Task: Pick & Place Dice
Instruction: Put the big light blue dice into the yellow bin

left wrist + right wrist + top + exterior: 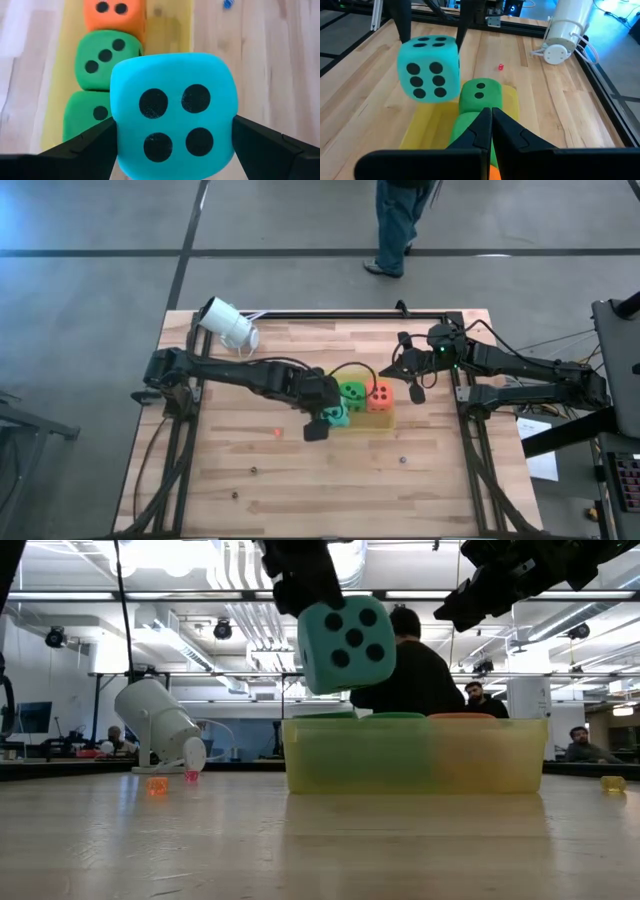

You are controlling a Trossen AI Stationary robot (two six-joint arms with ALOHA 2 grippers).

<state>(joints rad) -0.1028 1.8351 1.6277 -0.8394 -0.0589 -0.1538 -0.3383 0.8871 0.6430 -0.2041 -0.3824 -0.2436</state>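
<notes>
A teal die hangs in my left gripper, four pips toward the wrist camera, above the left end of a yellow see-through tray. In the tray lie two green dice and an orange die in a row. The low view shows the teal die clear above the tray's rim. My right gripper is shut and empty, in the air by the tray's right end. My left gripper pinches the teal die between its two fingers, one on each of two opposite side faces. The fingers slant down from the table's left. The die is lifted clear, roughly level, over the tray.
A white cylinder-shaped camera lies at the table's far left. Tiny objects dot the wood: a red one and dark ones. Black rails run along the table's sides. A person stands beyond the far edge.
</notes>
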